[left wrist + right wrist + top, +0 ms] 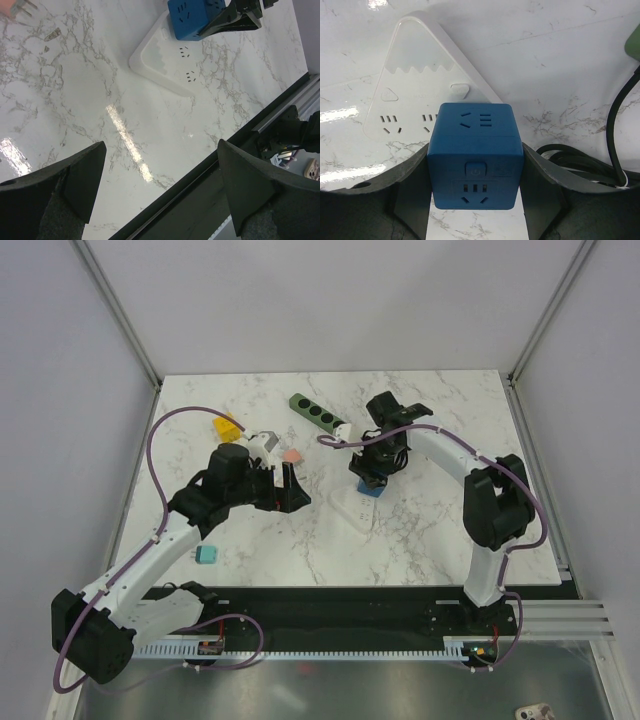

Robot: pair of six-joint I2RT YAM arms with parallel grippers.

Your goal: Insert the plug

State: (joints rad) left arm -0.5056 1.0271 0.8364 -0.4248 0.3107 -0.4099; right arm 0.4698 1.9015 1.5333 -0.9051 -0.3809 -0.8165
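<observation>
Cube plug (475,155) over power strip (410,75)

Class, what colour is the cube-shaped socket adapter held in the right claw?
Blue. The cube adapter shows best in the right wrist view.

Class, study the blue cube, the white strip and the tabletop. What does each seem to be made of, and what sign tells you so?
Blue cube: probably moulded plastic, matt; even colour, rounded edges, cleanly cut sockets.
White strip: probably plastic, smooth with a slight sheen; uniform white, soft rounded corners.
Tabletop: looks like polished marble; grey veins and bright reflections, though it may be a printed laminate.
</observation>
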